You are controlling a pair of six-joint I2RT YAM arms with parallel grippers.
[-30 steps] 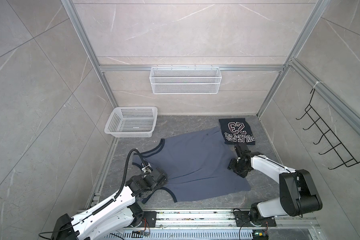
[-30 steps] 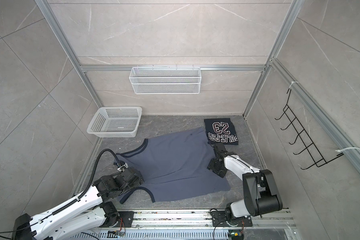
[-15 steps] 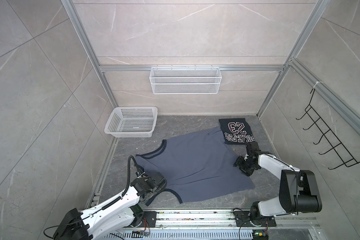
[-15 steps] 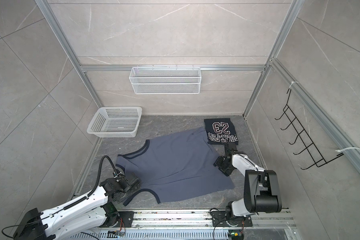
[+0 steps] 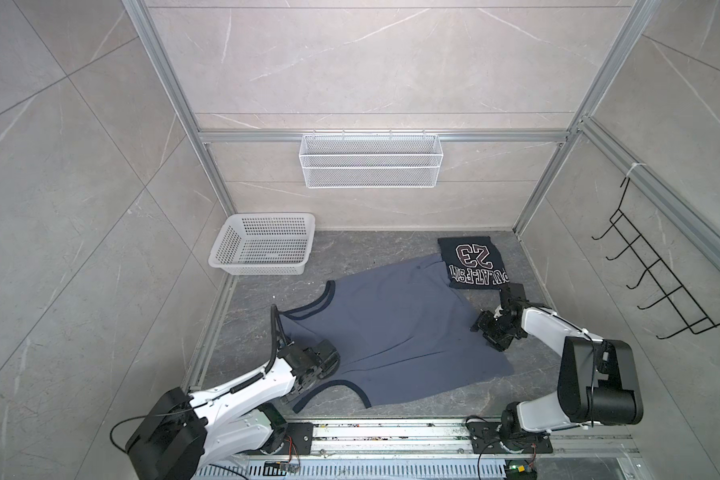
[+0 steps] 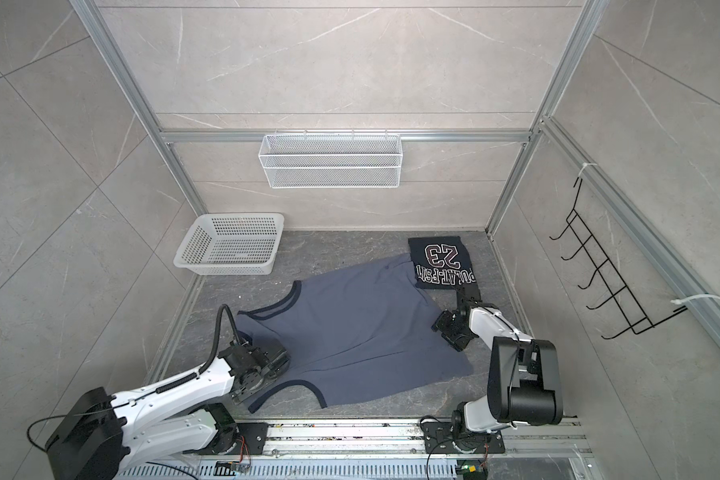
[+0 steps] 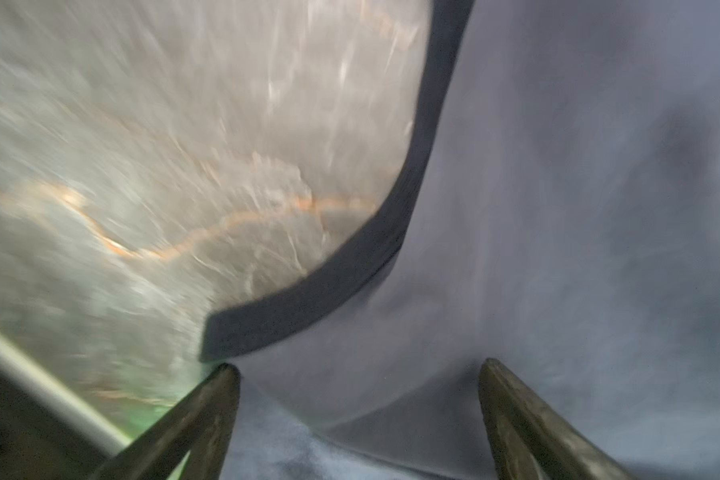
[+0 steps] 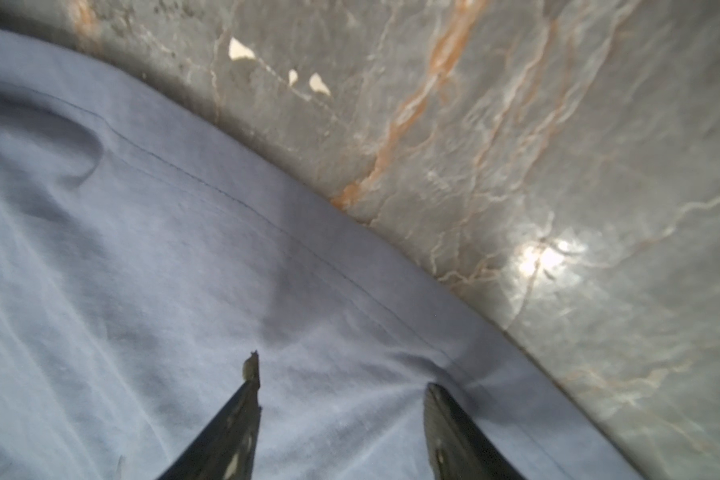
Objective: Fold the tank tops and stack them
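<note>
The slate blue-grey tank top (image 5: pixel 391 332) (image 6: pixel 350 328) lies spread flat on the marble floor, its dark-trimmed straps toward the left. The near-black navy tank top (image 5: pixel 472 262) (image 6: pixel 441 262) lies folded at the back right with its "23" print up, overlapping the blue-grey top's far corner. My left gripper (image 5: pixel 329 361) (image 7: pixel 357 365) is low over the strap end, open wide, with the cloth (image 7: pixel 558 208) bulging between its fingers. My right gripper (image 5: pixel 481 328) (image 8: pixel 341 374) rests on the right hem (image 8: pixel 142 249), jaws apart and nothing pinched between them.
A white perforated basket (image 5: pixel 225 253) stands at the back left of the floor. A white wire shelf (image 5: pixel 371 160) hangs on the back wall and a black hook rack (image 5: pixel 657 282) on the right wall. Aluminium frame posts and the front rail (image 5: pixel 391 432) bound the floor.
The blue-grey top has slid and stretched rightward as the right gripper moved right along its hem. The left gripper drew back toward the front, then came forward onto the strap end.
</note>
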